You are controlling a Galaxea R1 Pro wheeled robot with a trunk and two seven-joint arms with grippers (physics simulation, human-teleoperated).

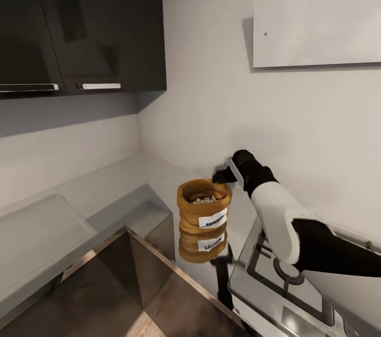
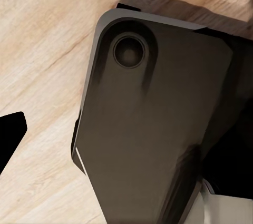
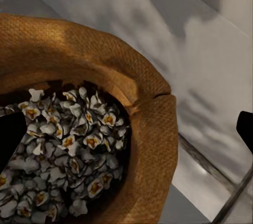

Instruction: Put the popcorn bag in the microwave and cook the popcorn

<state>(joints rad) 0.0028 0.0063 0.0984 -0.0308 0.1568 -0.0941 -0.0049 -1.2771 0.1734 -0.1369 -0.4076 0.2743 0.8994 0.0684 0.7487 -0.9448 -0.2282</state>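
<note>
A kitchen: dark wall cabinets (image 1: 79, 25), steel countertop (image 1: 106, 189).

Popcorn bag (image 1: 203, 210): orange-brown coarse weave, white label with dark lettering, too small to read. Popcorn (image 3: 68, 150) inside: whitish puffs with yellow-orange centres. Counter (image 1: 159, 183): pale grey, glossy, mirrors the bag. Upper cabinets (image 1: 79, 19) at far left: black, silver handles. Wall (image 1: 211, 88): off-white. Right arm (image 1: 280, 220): white shell, black wrist and claw (image 1: 222, 175). Floor (image 2: 42, 76): light wood grain.
</note>
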